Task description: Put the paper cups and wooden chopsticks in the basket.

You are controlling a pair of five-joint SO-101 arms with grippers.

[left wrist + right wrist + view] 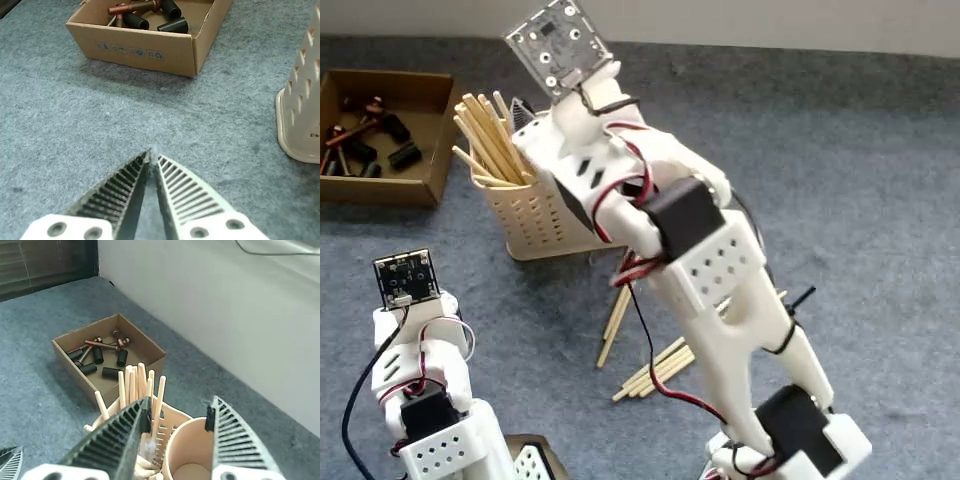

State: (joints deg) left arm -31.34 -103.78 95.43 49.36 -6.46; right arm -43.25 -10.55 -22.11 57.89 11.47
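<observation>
Right gripper [178,407] is hanging spread, cup [192,452] in the basket beyond its jaws; withdrawing crookedly risks one jaw snagging adjacent chopsticks [135,382].

I can read no word, number or brand here. The only print I find is a short row of small blue marks [130,50] on the outer side wall of the cardboard box [90,37], low on that wall and towards its near corner. They are too small for me to tell whether they are letters, numbers or handling signs.
</observation>
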